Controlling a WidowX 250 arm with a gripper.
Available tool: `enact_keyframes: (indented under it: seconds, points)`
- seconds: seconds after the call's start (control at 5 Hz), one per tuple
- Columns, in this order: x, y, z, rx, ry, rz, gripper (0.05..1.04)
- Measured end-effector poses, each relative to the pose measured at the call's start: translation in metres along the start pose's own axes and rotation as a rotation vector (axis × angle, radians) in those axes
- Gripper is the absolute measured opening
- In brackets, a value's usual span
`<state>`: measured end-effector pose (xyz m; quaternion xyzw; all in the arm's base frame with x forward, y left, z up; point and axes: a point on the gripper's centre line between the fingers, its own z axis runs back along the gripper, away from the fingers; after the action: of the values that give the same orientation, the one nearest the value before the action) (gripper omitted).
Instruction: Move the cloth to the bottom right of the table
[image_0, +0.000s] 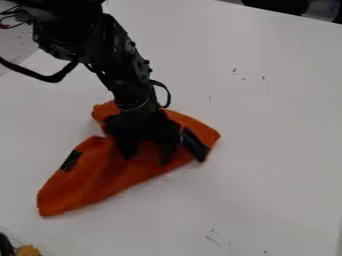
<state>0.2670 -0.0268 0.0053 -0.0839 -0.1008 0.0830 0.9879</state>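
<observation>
Camera view: my black gripper (146, 150) hangs down over the orange cloth (100, 176), and I cannot tell whether I am clenched on it or released. The cloth lies rumpled on the white table (274, 130), left of the middle, one end pointing to the lower left and the other spreading beneath me and out to my right. A black patch (71, 160) marks its left edge. Something yellow (28, 250) sits at the bottom-left corner.

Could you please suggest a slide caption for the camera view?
A robot's black hand over a rumpled orange cloth on a white table.
</observation>
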Motion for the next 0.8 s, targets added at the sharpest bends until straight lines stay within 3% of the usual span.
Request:
enact_keyframes:
  seconds: [0.2,0.4,0.8]
  points:
    - [0.003,-0.026,-0.005,-0.055,-0.076,0.118,1.002]
    - [0.003,-0.053,-0.009,-0.068,-0.07,0.198,1.001]
    - [-0.003,-0.064,-0.009,0.059,0.023,0.278,0.999]
